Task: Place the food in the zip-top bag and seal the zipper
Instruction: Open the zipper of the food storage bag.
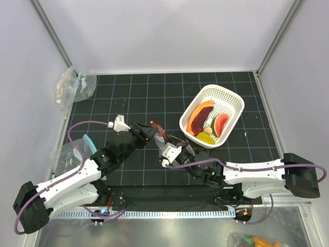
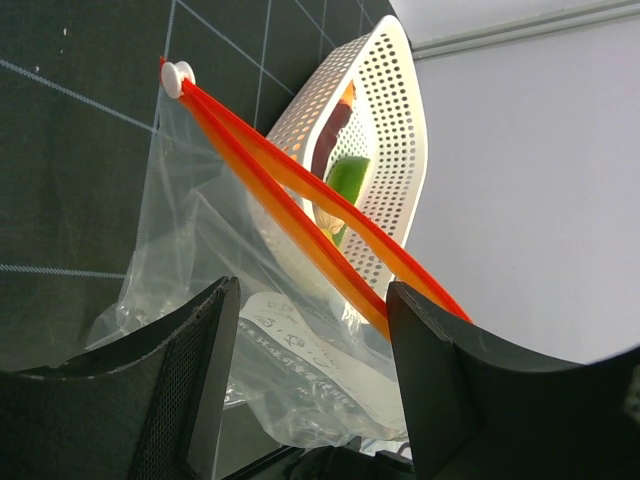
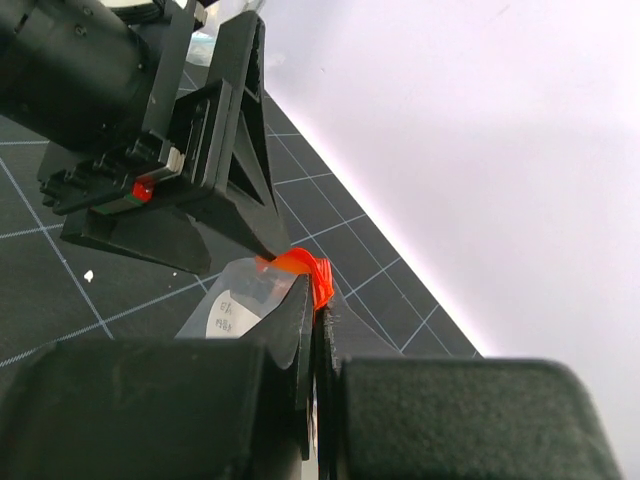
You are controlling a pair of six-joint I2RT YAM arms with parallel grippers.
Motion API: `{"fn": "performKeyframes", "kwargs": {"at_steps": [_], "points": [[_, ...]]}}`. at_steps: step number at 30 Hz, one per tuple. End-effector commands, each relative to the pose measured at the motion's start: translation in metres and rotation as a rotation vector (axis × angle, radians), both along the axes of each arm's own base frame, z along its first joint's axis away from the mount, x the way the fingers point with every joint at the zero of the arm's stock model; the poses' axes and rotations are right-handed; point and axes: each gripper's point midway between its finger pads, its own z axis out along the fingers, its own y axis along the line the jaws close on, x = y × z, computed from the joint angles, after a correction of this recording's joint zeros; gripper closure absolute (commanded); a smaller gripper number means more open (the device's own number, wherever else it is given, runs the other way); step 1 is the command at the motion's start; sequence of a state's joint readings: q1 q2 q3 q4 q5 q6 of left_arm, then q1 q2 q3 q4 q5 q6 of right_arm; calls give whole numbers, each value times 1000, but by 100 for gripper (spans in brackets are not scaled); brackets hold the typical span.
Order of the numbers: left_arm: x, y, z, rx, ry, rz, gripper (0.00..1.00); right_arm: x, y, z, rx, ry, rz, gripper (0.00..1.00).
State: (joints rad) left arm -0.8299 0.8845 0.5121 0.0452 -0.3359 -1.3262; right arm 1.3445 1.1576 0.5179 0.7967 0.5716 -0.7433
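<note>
Progress is slight: none of the food (image 1: 208, 125) is in the bag (image 2: 200, 230) as far as shows. The pieces all lie in the basket (image 1: 229, 98) toward the far right corner of the mat (image 1: 154, 92), and the zipper (image 2: 290, 190) is unsealed, its two strips parted into a narrow mouth. The bag sits near the middle of the mat, toward the near edge, between the two arms. The right gripper (image 3: 318, 300) has its jaws together, pinching one end of the zipper; the left gripper (image 2: 312, 300) has its jaws apart, straddling the strips without clamping them. Left to do, I judge: widen the mouth, carry every piece over, then run the slider (image 2: 178, 78) across. The bag is thin, clear, crinkly film with a white printed label; the zipper a glossy red-orange band; the slider a small white knob; the basket hard white plastic pierced with rows of holes; the food smooth moulded plastic
</note>
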Motion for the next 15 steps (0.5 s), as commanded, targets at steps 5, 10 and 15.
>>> {"fn": "performKeyframes", "kwargs": {"at_steps": [5, 10, 15], "points": [[4, -7, 11, 5, -14, -19, 34, -5, -2, 22, 80, -21, 23, 97], [6, -12, 6, 20, 2, -32, 33, -9, 3, 19, 64, -16, 50, 97], [7, -14, 0, 42, 9, -39, 33, -13, 7, 18, 66, -8, 73, 97]]}}
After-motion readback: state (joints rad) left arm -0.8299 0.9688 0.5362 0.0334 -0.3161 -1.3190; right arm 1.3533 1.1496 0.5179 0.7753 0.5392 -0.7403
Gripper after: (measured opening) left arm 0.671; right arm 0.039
